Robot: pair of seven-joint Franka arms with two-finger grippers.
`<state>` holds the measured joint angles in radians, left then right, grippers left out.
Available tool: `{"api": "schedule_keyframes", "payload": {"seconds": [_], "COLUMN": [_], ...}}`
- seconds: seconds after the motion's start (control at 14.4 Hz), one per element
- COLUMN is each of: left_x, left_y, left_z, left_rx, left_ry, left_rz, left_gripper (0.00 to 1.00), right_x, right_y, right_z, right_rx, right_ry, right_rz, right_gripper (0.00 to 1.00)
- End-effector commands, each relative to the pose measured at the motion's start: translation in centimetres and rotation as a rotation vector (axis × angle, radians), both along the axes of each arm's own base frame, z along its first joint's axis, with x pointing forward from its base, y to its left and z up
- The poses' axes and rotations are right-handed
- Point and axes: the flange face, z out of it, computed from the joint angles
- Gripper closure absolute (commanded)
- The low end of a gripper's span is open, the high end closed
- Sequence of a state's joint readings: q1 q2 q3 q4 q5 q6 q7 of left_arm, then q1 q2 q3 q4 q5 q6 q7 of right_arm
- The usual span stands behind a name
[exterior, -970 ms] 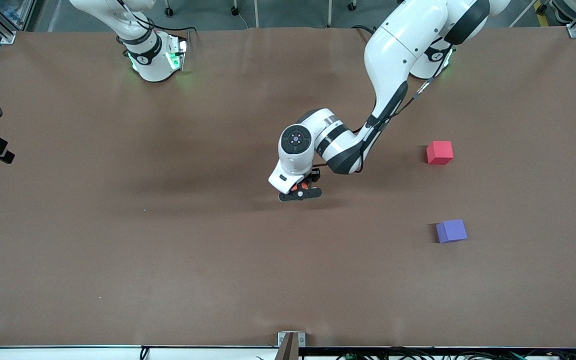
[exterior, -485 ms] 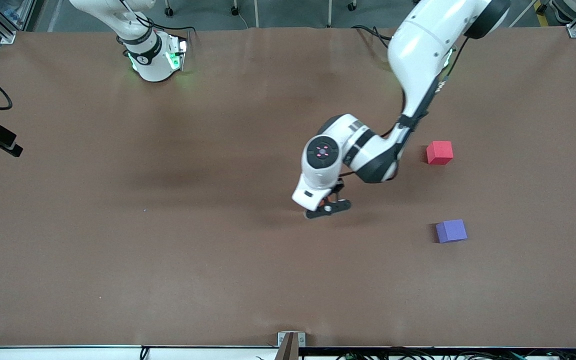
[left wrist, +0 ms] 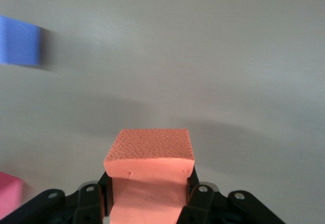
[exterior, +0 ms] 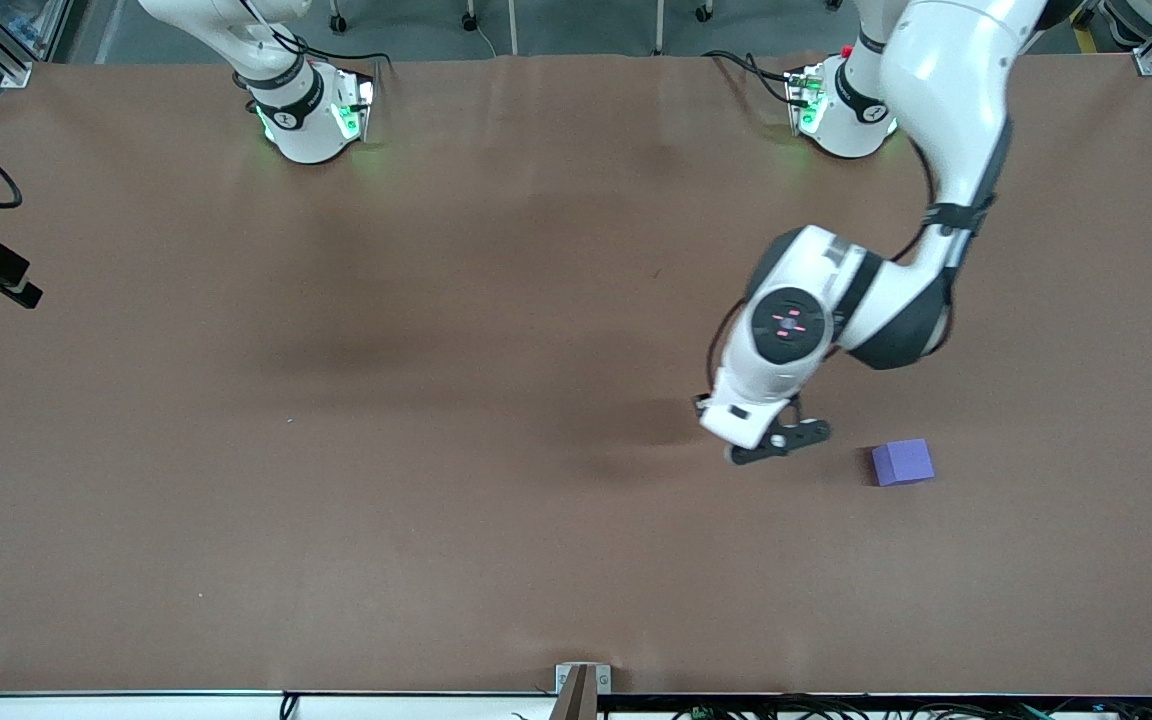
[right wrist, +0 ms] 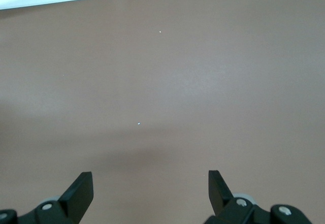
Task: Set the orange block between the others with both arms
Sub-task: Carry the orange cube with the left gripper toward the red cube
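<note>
Here you see three cubes in all: one orange block [left wrist: 150,170], one purple cube [exterior: 902,462] and one pinkish-red cube [left wrist: 9,193], none bearing readable writing. The left gripper [exterior: 781,440] hangs over the brown table [exterior: 436,500] beside the purple cube, its fingers [left wrist: 195,196] clamped on the orange block. The right gripper [right wrist: 150,188], one of two, waits with fingers spread wide, holding nothing.

Left gripper [left wrist: 150,203] clamped, right gripper [right wrist: 147,191] apparently idle, fingers [right wrist: 80,189] apart.
</note>
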<state>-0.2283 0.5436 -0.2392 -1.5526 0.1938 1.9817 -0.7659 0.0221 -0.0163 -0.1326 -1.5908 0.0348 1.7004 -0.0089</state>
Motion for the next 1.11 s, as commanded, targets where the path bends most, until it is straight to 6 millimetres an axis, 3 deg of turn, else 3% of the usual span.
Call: {"api": "schedule_keyframes", "payload": {"seconds": [0.0, 0.07, 0.35, 0.62, 0.9, 1.04], "left_x": [-0.6, -0.6, -1.9, -3.9, -6.2, -7.2], "left_y": [7.0, 9.2, 14.8, 20.7, 23.4, 23.7], "left_z": [1.3, 0.9, 0.3, -2.0, -6.1, -7.5], "left_rx": [0.019, 0.02, 0.029, -0.004, -0.05, -0.063], "left_ry": [0.019, 0.032, 0.069, 0.044, 0.0, -0.014], "left_rz": [-0.053, -0.066, -0.085, -0.1, -0.104, -0.105], "left_gripper": [0.76, 0.76, 0.76, 0.76, 0.76, 0.76], "right_x": [-0.3, -0.3, -0.3, -0.4, -0.7, -0.7], "right_y": [0.0, 0.2, 0.2, -0.1, -1.9, -1.2], "right_z": [0.3, 0.4, 0.3, 0.3, 0.2, 0.6], "right_rx": [-0.003, 0.0, 0.002, 0.001, -0.002, -0.005], "right_ry": [-0.01, -0.012, -0.011, -0.01, -0.001, 0.001], "right_rz": [0.008, 0.008, 0.009, 0.008, -0.004, 0.001], "right_gripper": [0.0, 0.0, 0.0, 0.0, 0.0, 0.0]}}
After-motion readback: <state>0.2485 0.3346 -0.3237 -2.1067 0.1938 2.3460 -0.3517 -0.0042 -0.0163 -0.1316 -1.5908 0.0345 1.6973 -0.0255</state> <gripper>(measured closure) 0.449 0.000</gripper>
